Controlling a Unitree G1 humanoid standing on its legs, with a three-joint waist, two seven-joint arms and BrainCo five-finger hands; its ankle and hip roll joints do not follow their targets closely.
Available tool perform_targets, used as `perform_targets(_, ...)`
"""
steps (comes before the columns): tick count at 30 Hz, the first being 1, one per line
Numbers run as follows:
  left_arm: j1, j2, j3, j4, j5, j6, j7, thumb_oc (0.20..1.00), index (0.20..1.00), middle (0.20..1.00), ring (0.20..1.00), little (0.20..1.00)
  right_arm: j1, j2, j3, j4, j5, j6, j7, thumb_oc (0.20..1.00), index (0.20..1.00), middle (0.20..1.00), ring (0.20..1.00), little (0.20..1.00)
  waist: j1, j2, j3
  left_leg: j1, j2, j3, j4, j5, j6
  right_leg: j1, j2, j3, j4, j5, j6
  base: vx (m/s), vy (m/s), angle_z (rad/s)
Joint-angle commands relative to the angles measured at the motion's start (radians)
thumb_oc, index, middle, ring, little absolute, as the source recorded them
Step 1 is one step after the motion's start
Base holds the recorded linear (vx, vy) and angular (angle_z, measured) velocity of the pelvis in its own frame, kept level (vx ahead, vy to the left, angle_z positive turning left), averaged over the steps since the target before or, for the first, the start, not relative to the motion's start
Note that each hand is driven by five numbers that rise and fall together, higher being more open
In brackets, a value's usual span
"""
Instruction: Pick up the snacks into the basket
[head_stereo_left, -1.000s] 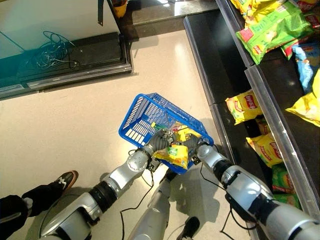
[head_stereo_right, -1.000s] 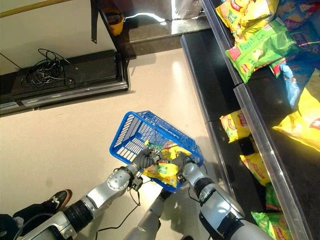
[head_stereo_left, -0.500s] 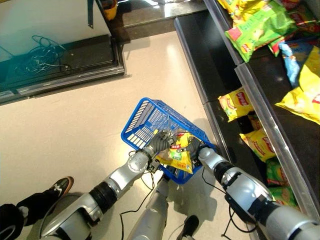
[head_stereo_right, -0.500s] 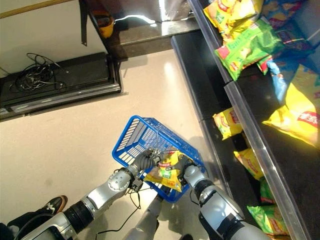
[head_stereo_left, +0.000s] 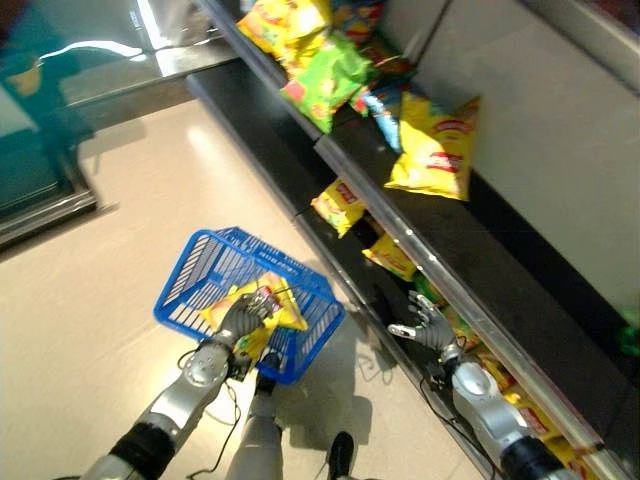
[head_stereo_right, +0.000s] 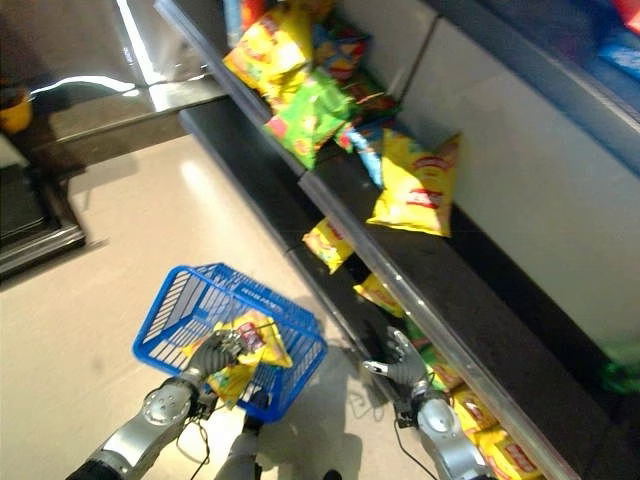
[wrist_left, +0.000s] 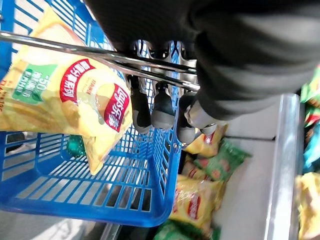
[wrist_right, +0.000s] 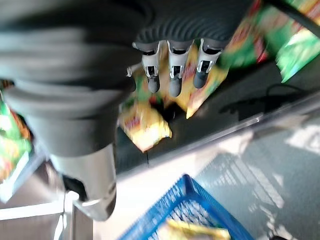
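Rightward, a long dark shelving unit with silver metal rails (head_stereo_left: 360, 190) runs along the pale floor, several tiers deep. Upper tier: heap of yellow and green crinkly snack bags (head_stereo_right: 300, 100) and one large yellow chip bag (head_stereo_left: 435, 150) propped against the back panel. Lower tiers: smaller yellow chip packets (head_stereo_left: 340, 205), more yellow and green ones further down the row.

Blue plastic lattice basket with thin metal wire handles (head_stereo_left: 200, 280) is off the floor, carried on the left. Left hand (head_stereo_left: 245, 315) has its fingers curled round the wire handles (wrist_left: 100, 55); clamped, seen plainly in the left wrist view. Inside the basket lies a yellow chip bag with a red oval label (wrist_left: 65, 105), leaning on the basket's wall under the handles.

Right hand (head_stereo_left: 425, 330) hangs near the lowest shelf tier, fingers spread and straight, holding nothing, just beside the small yellow snack packets there (wrist_right: 145, 127).
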Motion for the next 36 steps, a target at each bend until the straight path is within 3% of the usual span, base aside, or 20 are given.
perform_targets(1,-0.022,-0.054,0.075,-0.095,0.054,-0.154,-0.016,0.200,0.200,0.200,0.200,0.200,0.037,-0.021,-0.023,-0.038,0.021,-0.062,0.030,1.000,1.000,1.000,1.000,1.000,-0.015,0.017,-0.108,0.011,0.020,0.010,0.054,-0.116,-0.012,-0.018,-0.039,0.018,-0.011,0.011,0.051,0.01,0.024,-0.55)
perform_targets(11,0.149,-0.088,0.213,0.033,0.068,-0.150,-0.054,0.200,0.200,0.200,0.200,0.200,0.196,0.003,-0.131,0.054,-0.003,-0.055,0.046,1.000,1.000,1.000,1.000,1.000,-0.073,0.018,-0.167,0.110,0.057,0.101,0.055,-0.151,-0.001,0.006,-0.034,0.098,-0.006,0.024,0.054,0.04,0.032,-0.30)
perform_targets(18,0.279,-0.150,0.274,0.296,0.099,-0.131,-0.098,0.200,0.200,0.200,0.200,0.200,0.243,0.031,-0.155,0.394,-0.065,-0.030,0.028,1.000,1.000,1.000,1.000,1.000,-0.095,0.047,-0.229,0.239,0.063,0.172,-0.007,-0.163,0.013,0.033,-0.024,0.134,0.029,0.044,0.076,0.07,0.061,-0.47)
perform_targets(20,0.301,-0.175,0.295,0.399,0.119,-0.123,-0.097,0.200,0.200,0.200,0.200,0.200,0.236,0.049,-0.157,0.509,-0.089,-0.021,0.011,1.000,1.000,1.000,1.000,1.000,-0.094,0.060,-0.238,0.289,0.070,0.211,-0.039,-0.164,0.014,0.034,-0.023,0.100,0.041,0.059,0.085,-0.01,0.064,-0.48)
perform_targets(23,0.308,-0.203,0.310,0.501,0.136,-0.117,-0.092,0.200,0.200,0.200,0.200,0.200,0.214,0.069,-0.177,0.656,-0.073,0.002,-0.005,1.000,1.000,1.000,1.000,1.000,-0.083,0.082,-0.250,0.339,0.084,0.265,-0.087,-0.146,0.000,0.035,-0.046,-0.057,0.018,0.106,0.084,-0.03,0.035,-1.10)
perform_targets(31,0.289,-0.268,0.309,0.813,0.217,-0.083,-0.089,0.200,0.200,0.200,0.200,0.200,0.200,0.068,-0.194,0.887,-0.094,0.053,-0.023,1.000,1.000,1.000,1.000,1.000,-0.113,0.119,-0.322,0.408,0.080,0.300,-0.113,-0.157,-0.009,0.094,-0.032,-0.019,-0.109,0.142,0.072,0.05,0.007,-0.35)
perform_targets(36,0.271,-0.302,0.273,0.851,0.235,-0.086,-0.089,0.200,0.200,0.200,0.200,0.200,0.178,0.075,-0.155,0.876,-0.087,0.048,-0.014,1.000,1.000,1.000,1.000,1.000,-0.118,0.131,-0.332,0.409,0.074,0.267,-0.083,-0.178,-0.008,0.104,-0.017,0.034,-0.134,0.146,0.056,0.01,-0.030,-0.15)
